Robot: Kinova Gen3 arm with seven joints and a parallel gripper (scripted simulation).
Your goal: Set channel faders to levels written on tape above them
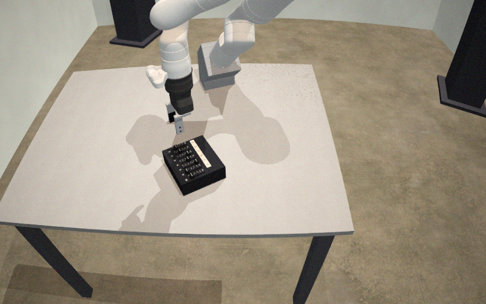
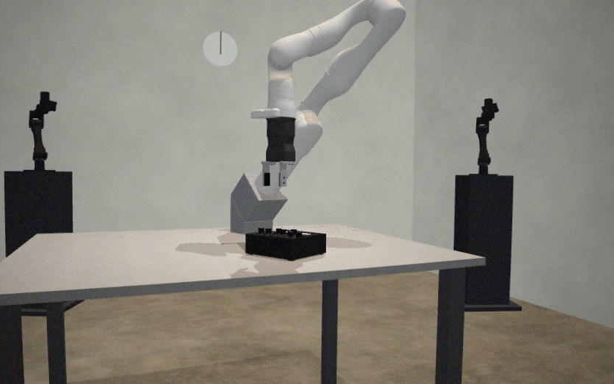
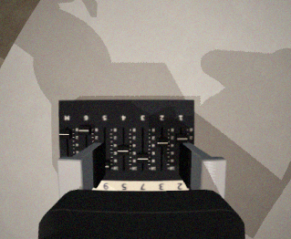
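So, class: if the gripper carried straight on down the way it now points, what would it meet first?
Probably the lighting desk: the open gripper hangs above its fader end, pointing down, nothing between. Depth is unclear; it might just meet the table beside it.

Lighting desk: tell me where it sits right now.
In the top view the lighting desk stands near the middle of the table, just in front of the open gripper hanging above it.
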